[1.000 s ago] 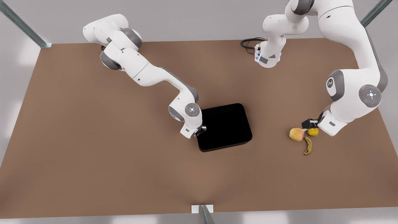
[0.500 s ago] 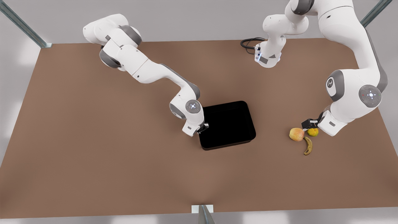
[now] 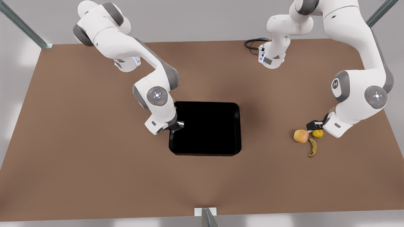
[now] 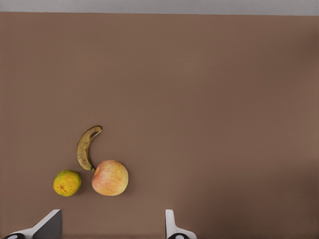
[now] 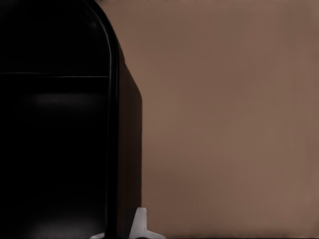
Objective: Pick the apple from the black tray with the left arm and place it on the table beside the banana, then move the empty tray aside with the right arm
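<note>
The empty black tray is held up in the air over mid-table, its sides square to the table. On the tray's rim at the front view's left, my right gripper is shut; the right wrist view shows a pale fingertip against the tray's outer wall. The apple rests on the table at the front view's right, touching the banana. My left gripper hovers open just behind the apple and the banana, holding nothing.
A small yellow-green fruit sits beside the apple, under the left gripper. A black cable lies by the arm base at the back. A metal bracket stands at the table's front edge.
The right arm has lifted the tray, carried it toward the front view's left and turned it square to the table. The left arm and the fruit have not moved.
</note>
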Controlling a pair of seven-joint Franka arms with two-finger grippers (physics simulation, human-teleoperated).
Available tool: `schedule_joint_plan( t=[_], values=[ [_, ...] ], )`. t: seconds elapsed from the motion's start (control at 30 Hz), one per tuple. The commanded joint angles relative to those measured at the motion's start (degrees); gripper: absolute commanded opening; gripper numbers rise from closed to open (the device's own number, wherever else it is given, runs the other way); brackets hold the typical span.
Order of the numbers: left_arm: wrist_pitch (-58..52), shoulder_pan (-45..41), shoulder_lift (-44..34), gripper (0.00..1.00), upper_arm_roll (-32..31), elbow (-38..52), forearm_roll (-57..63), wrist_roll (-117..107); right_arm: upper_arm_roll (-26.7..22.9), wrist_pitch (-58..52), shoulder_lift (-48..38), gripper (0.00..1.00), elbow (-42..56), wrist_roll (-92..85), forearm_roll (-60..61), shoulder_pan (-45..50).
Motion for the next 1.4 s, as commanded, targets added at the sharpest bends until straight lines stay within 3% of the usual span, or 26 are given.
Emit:
schedule_joint_plan(
  t=[0.0, 0.13, 0.27, 0.53, 0.67, 1.2, 1.23, 1.3, 1.37],
  values=[
    [0.0, 0.0, -0.1, 1.0, 0.0, 0.0, 0.0, -0.2, -0.2, -12.2, -1.6, 0.0, -0.1, -20.8, 2.5, -3.5],
    [0.0, 0.0, -0.1, 1.0, 0.0, 0.0, 0.0, -0.2, -0.3, -15.2, -2.8, 0.0, -0.4, -31.9, 2.6, -9.9],
    [0.0, 0.0, -0.1, 1.0, 0.0, 0.0, 0.0, -0.2, -8.6, -16.0, -2.8, 0.0, -0.4, -45.3, 2.7, -10.8],
    [0.0, 0.0, -0.1, 1.0, 0.0, -0.1, 0.0, -0.2, -17.7, -14.7, -2.4, 0.0, 0.2, -62.4, 3.8, -13.3],
    [-0.1, 0.0, -0.1, 1.0, 0.0, -0.1, 0.0, -0.2, -22.9, -6.5, 2.8, 0.0, 0.2, -68.1, 8.1, -13.3],
    [0.0, 0.0, -0.1, 1.0, 0.0, -0.1, 0.0, -0.2, -23.3, 1.4, 9.5, 0.0, 0.2, -68.1, 7.8, -13.5],
    [-0.1, 0.0, -0.1, 1.0, 0.0, -0.1, 0.0, -0.2, -23.3, 1.5, 9.5, 0.04, 0.2, -68.1, 7.8, -13.5],
    [-0.1, 0.0, -0.1, 1.0, 0.0, -0.1, 0.0, -0.2, -23.3, 1.9, 9.5, 0.6, 0.2, -68.1, 7.8, -13.5],
    [0.0, 0.0, -0.1, 1.0, 0.0, -0.1, 0.0, -0.2, -23.3, 2.0, 9.6, 0.83, 0.2, -67.6, 7.7, -13.5]
  ],
)
